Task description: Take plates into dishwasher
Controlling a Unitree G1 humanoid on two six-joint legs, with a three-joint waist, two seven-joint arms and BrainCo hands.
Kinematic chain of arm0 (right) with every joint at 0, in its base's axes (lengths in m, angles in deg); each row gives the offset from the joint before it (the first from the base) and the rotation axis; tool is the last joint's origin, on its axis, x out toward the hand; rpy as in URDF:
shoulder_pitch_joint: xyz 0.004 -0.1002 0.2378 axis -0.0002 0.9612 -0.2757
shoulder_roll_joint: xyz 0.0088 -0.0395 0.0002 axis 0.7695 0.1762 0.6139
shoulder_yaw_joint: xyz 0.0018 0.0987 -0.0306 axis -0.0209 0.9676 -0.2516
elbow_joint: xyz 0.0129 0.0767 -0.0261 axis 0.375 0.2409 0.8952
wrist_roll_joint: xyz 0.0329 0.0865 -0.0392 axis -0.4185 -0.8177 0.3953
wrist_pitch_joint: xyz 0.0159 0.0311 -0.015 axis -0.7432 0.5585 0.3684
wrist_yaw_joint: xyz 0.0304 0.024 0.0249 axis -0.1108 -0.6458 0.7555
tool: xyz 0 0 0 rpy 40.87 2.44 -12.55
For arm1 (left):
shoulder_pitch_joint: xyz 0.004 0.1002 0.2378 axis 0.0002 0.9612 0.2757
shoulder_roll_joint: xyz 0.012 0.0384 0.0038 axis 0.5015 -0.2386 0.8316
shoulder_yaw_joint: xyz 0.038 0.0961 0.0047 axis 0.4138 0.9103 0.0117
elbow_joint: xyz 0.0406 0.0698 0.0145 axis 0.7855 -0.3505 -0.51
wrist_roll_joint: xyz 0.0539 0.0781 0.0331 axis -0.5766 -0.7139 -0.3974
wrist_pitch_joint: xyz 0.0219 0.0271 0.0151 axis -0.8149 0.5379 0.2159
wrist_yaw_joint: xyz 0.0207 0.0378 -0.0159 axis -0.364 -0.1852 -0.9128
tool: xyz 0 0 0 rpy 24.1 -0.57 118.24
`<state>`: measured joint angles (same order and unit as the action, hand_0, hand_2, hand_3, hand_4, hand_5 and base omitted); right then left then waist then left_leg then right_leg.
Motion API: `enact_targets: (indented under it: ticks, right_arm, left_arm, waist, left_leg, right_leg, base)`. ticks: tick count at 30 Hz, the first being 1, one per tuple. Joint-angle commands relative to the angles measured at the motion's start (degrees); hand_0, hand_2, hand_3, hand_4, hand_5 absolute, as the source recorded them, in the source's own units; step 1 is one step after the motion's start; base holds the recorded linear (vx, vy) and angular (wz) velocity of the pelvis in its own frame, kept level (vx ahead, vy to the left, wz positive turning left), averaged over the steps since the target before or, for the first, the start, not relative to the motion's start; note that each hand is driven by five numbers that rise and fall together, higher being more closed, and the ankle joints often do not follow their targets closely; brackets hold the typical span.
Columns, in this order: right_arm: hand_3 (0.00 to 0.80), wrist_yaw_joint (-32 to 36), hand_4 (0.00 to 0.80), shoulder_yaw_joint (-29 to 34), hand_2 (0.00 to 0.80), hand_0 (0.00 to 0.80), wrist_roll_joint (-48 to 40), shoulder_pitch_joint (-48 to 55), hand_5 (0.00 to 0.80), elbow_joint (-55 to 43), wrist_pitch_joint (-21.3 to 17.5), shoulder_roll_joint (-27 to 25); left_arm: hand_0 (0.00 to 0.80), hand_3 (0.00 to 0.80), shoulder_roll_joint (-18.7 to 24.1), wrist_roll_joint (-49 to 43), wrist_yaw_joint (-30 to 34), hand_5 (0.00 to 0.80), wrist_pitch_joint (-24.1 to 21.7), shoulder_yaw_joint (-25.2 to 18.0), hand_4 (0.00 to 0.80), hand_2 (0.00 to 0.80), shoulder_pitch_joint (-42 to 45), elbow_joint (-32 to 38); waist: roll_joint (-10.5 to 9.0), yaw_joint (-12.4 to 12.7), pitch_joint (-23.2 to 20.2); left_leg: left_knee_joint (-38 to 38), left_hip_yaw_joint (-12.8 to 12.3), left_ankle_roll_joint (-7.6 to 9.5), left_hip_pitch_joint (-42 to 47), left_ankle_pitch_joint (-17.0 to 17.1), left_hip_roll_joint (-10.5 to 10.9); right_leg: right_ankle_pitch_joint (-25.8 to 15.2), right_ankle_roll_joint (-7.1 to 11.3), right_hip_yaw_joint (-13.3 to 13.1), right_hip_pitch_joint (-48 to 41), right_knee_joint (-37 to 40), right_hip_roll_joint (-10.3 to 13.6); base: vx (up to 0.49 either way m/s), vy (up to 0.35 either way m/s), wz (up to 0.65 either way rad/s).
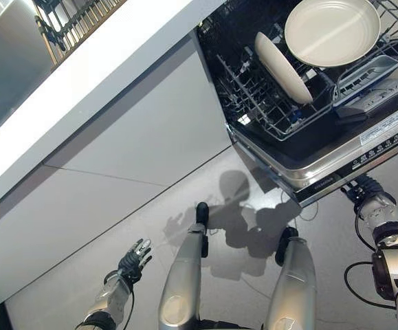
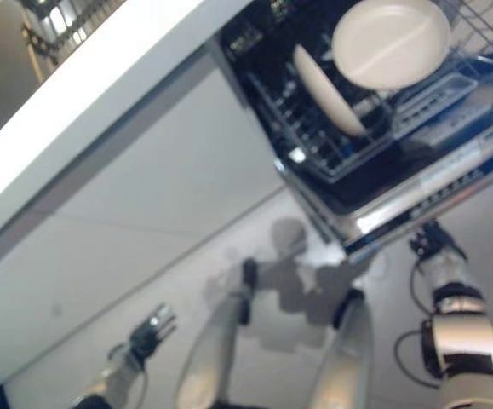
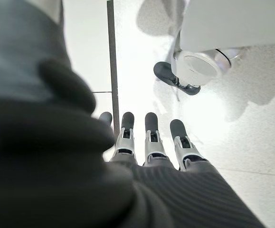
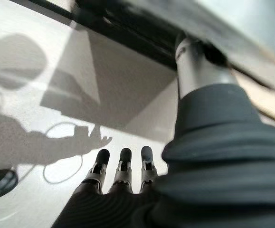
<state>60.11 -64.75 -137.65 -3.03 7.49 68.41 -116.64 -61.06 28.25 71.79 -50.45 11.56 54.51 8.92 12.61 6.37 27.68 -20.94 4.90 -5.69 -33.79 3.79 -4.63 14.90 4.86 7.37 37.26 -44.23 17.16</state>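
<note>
The right hand [image 4: 128,190] hangs with straight, empty fingers [image 4: 123,164] above the pale floor [image 4: 42,118].

A white countertop [image 1: 82,89] runs above flat grey cabinet fronts [image 1: 137,137]. A dark wire rack [image 1: 75,20] stands behind it. The floor [image 1: 205,206] is pale grey.

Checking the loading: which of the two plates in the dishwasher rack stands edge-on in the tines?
The cream plate towards the cabinet side; the other plate shows its whole round face.
</note>
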Motion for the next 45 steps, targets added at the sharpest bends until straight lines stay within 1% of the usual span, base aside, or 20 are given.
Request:
enact_targets:
  ticks: [1, 2, 3, 8, 13, 19, 21, 22, 26, 28, 30, 34, 36, 38, 40, 41, 42, 43, 44, 45]
  right_arm:
    - [0.000, 11.1, 0.000, -2.5, 0.000, 0.000, -2.1, -20.4, 0.000, -12.5, -4.8, 0.8]
    - [0.000, 11.7, 0.000, -2.7, 0.000, 0.000, -2.1, -21.2, 0.000, -12.8, -5.1, 0.9]
    - [0.000, 12.3, 0.000, -3.3, 0.000, 0.000, -3.0, -22.4, 0.000, -13.3, -5.6, 1.1]
    - [0.000, 13.6, 0.000, -4.1, 0.000, 0.000, -6.5, -27.0, 0.000, -15.8, -6.6, 1.8]
    - [0.000, 13.2, 0.000, -3.9, 0.000, 0.000, -6.2, -28.5, 0.000, -16.5, -6.4, 1.6]
    - [0.000, 12.1, 0.000, -4.0, 0.000, 0.000, -5.4, -28.8, 0.000, -15.1, -4.7, -0.3]
    - [0.000, 11.3, 0.000, -4.1, 0.000, 0.000, -3.2, -28.2, 0.000, -14.2, -3.6, -0.7]
    - [0.000, 11.1, 0.000, -4.2, 0.000, 0.000, -2.2, -28.1, 0.000, -13.9, -3.3, -0.8]
    - [0.000, 6.7, 0.000, -7.6, 0.000, 0.000, 11.5, -26.8, 0.000, -9.0, 1.0, -2.5]
    - [0.000, 6.7, 0.000, -9.7, 0.000, 0.000, 12.8, -26.1, 0.000, -7.3, 1.4, -3.1]
    - [0.000, 6.9, 0.000, -9.8, 0.000, 0.000, 13.9, -24.7, 0.000, -6.6, 1.4, -2.7]
    - [0.000, 6.7, 0.000, -10.9, 0.000, 0.000, 20.8, -18.4, 0.000, -8.8, 1.3, 0.8]
    - [0.000, 5.6, 0.000, -11.8, 0.000, 0.000, 23.5, -11.8, 0.000, -13.2, 1.1, 3.3]
    - [0.000, 5.2, 0.000, -11.6, 0.000, 0.000, 26.9, -4.4, 0.000, -17.2, -0.2, 5.7]
    - [0.000, 3.9, 0.000, -11.5, 0.000, 0.000, 30.7, 3.0, 0.000, -20.2, -2.6, 9.4]
    - [0.000, 2.2, 0.000, -12.4, 0.000, 0.000, 34.0, 6.2, 0.000, -21.3, -3.9, 11.8]
    - [0.000, 1.2, 0.000, -13.7, 0.000, 0.000, 36.0, 9.1, 0.000, -21.7, -3.9, 14.4]
    - [0.000, 0.9, 0.000, -14.5, 0.000, 0.000, 39.4, 13.7, 0.000, -20.4, -3.9, 17.7]
    - [0.000, 0.5, 0.000, -14.7, 0.000, 0.000, 39.9, 14.4, 0.000, -20.2, -4.4, 18.2]
    - [0.000, 0.3, 0.000, -15.6, 0.000, 0.000, 40.8, 19.8, 0.000, -16.0, -5.5, 21.3]
  left_arm:
    - [0.000, 0.000, 4.0, 1.4, -0.5, 0.000, 0.2, -1.7, 0.000, 0.000, 0.3, 2.6]
    - [0.000, 0.000, 4.1, 1.2, -0.3, 0.000, 0.3, -1.9, 0.000, 0.000, 0.5, 2.7]
    - [0.000, 0.000, 4.1, 1.0, -0.2, 0.000, 0.5, -2.1, 0.000, 0.000, 0.7, 2.9]
    - [0.000, 0.000, 4.7, 0.2, 0.9, 0.000, 1.5, -2.7, 0.000, 0.000, 1.6, 3.6]
    - [0.000, 0.000, 5.1, -1.0, 1.9, 0.000, 2.0, -2.9, 0.000, 0.000, 2.1, 3.5]
    - [0.000, 0.000, 5.7, -2.3, 2.9, 0.000, 2.4, -2.7, 0.000, 0.000, 2.8, 2.8]
    - [0.000, 0.000, 6.0, -2.6, 3.6, 0.000, 2.1, -2.5, 0.000, 0.000, 2.9, 2.0]
    - [0.000, 0.000, 6.1, -2.6, 3.7, 0.000, 2.1, -2.5, 0.000, 0.000, 2.9, 2.0]
    - [0.000, 0.000, 6.2, -2.1, 4.0, 0.000, 1.0, -1.9, 0.000, 0.000, 2.6, 0.4]
    - [0.000, 0.000, 6.0, -1.4, 4.4, 0.000, 0.1, -1.7, 0.000, 0.000, 2.5, -0.2]
    - [0.000, 0.000, 5.7, -1.0, 4.4, 0.000, -0.4, -1.4, 0.000, 0.000, 2.1, -0.7]
    - [0.000, 0.000, 5.2, -1.7, 3.5, 0.000, -0.1, -0.8, 0.000, 0.000, 0.4, -2.1]
    - [0.000, 0.000, 4.8, -2.8, 1.8, 0.000, 0.5, -0.3, 0.000, 0.000, -0.7, -2.6]
    - [0.000, 0.000, 4.4, -3.3, 0.9, 0.000, 1.3, 0.4, 0.000, 0.000, -0.9, -2.6]
    - [0.000, 0.000, 3.9, -3.4, -0.2, 0.000, 1.5, 0.3, 0.000, 0.000, -0.1, -3.4]
    - [0.000, 0.000, 3.6, -2.9, -0.8, 0.000, 1.5, -0.2, 0.000, 0.000, 0.7, -4.6]
    - [0.000, 0.000, 3.0, -2.9, -1.0, 0.000, 1.4, -1.5, 0.000, 0.000, 1.7, -6.4]
    - [0.000, 0.000, 1.9, -3.7, -1.4, 0.000, 1.1, -3.5, 0.000, 0.000, 3.3, -8.8]
    - [0.000, 0.000, 1.8, -3.9, -1.5, 0.000, 1.1, -3.9, 0.000, 0.000, 3.7, -9.1]
    - [0.000, 0.000, 0.4, -7.6, -1.2, 0.000, 0.8, -4.8, 0.000, 0.000, 4.6, -12.0]
  waist:
    - [-0.91, 3.0, 2.1]
    - [-0.92, 3.2, 2.1]
    - [-1.22, 3.5, 2.1]
    - [-1.34, 4.9, 2.1]
    - [-1.99, 5.8, 1.7]
    - [-3.04, 6.5, 0.6]
    - [-3.22, 6.6, 0.2]
    - [-3.02, 6.7, 0.3]
    - [-3.90, 6.4, -0.3]
    - [-4.57, 6.2, -0.6]
    - [-5.33, 5.8, -1.1]
    - [-7.11, 4.8, -3.3]
    - [-8.57, 3.8, -5.5]
    - [-9.61, 3.0, -6.9]
    - [-10.66, 2.7, -8.6]
    - [-11.09, 2.6, -9.3]
    - [-11.46, 2.7, -10.1]
    - [-11.79, 3.1, -11.4]
    - [-11.87, 3.1, -11.6]
    - [-11.91, 3.9, -12.9]
  left_leg:
    - [-3.4, -4.0, 4.62, 0.9, -1.1, 3.8]
    - [-3.3, -3.9, 4.54, 1.2, -1.0, 3.8]
    - [-3.7, -3.5, 4.23, 2.2, -2.4, 4.0]
    - [-3.5, -2.6, 3.84, 4.0, -1.9, 4.2]
    - [-3.3, -1.7, 3.43, 6.4, -1.4, 4.2]
    - [-2.8, -1.1, 2.75, 8.4, -0.2, 3.5]
    - [-1.5, -0.9, 2.59, 9.4, 0.6, 3.3]
    - [-0.8, -1.2, 2.80, 9.2, 2.1, 3.1]
    - [5.0, -1.8, 2.35, 12.3, 3.6, 2.3]
    - [8.5, -2.1, 2.26, 14.1, 4.1, 1.8]
    - [11.5, -2.5, 1.99, 15.8, 4.7, 1.5]
    - [17.9, -3.3, 1.45, 19.6, 6.4, 0.3]
    - [21.3, -4.0, 1.10, 22.2, 6.9, -0.5]
    - [22.5, -3.8, 0.99, 24.1, 7.0, -0.9]
    - [22.0, -3.5, 0.79, 25.0, 6.8, -1.4]
    - [21.8, -3.5, 0.59, 25.5, 6.7, -1.9]
    - [22.3, -3.8, 0.14, 26.0, 7.3, -2.6]
    - [24.0, -4.4, -0.59, 26.9, 8.8, -3.5]
    - [24.4, -4.5, -0.72, 27.2, 9.1, -3.6]
    - [24.9, -4.9, -1.52, 26.7, 11.1, -3.7]
  right_leg:
    - [-4.1, -4.76, 3.7, -3.2, 1.2, -3.4]
    - [-4.1, -4.77, 3.9, -3.5, 1.1, -3.3]
    - [-2.4, -4.27, 3.6, -4.6, 0.5, -3.1]
    - [-1.9, -4.38, 4.9, -7.2, 0.2, -2.4]
    - [-1.5, -4.60, 6.3, -11.0, 1.3, -2.2]
    - [-2.1, -4.78, 7.6, -15.1, 3.9, -2.3]
    - [-3.0, -4.65, 7.9, -16.4, 5.8, -2.8]
    - [-4.6, -5.06, 8.6, -16.3, 6.7, -2.9]
    - [-7.8, -4.04, 8.6, -19.2, 13.9, -4.5]
    - [-9.5, -3.52, 8.5, -20.7, 17.9, -5.3]
    - [-10.8, -3.01, 8.5, -22.3, 21.5, -5.9]
    - [-14.2, -1.83, 8.3, -26.5, 29.8, -6.9]
    - [-14.9, -1.35, 7.8, -29.5, 33.4, -7.5]
    - [-14.6, -1.61, 7.3, -31.9, 34.8, -8.4]
    - [-14.2, -2.18, 7.9, -34.1, 35.4, -9.1]
    - [-14.0, -2.55, 8.3, -35.3, 35.7, -9.5]
    - [-14.0, -2.74, 8.7, -36.8, 36.5, -10.0]
    - [-14.3, -2.73, 9.2, -38.9, 38.1, -10.7]
    - [-14.4, -2.72, 9.3, -39.4, 38.5, -10.8]
    - [-15.1, -2.55, 10.0, -41.7, 40.8, -11.5]
  base:
    - [0.007, -0.033, 0.01]
    - [0.102, -0.045, 0.02]
    - [0.107, -0.042, 0.05]
    - [0.061, -0.016, 0.21]
    - [0.081, -0.016, 0.09]
    - [0.093, -0.004, 0.25]
    - [0.027, 0.014, 0.13]
    - [-0.034, 0.030, 0.12]
    - [-0.004, 0.007, 0.06]
    - [-0.005, 0.000, -0.10]
    - [0.003, 0.002, -0.16]
    - [0.003, 0.011, -0.12]
    - [0.030, -0.006, -0.04]
    - [0.019, -0.032, 0.00]
    - [0.102, -0.106, 0.22]
    - [0.167, -0.115, 0.27]
    - [0.224, -0.114, 0.15]
    - [0.189, -0.083, 0.05]
    - [0.201, -0.103, 0.19]
    - [0.142, -0.098, 0.36]
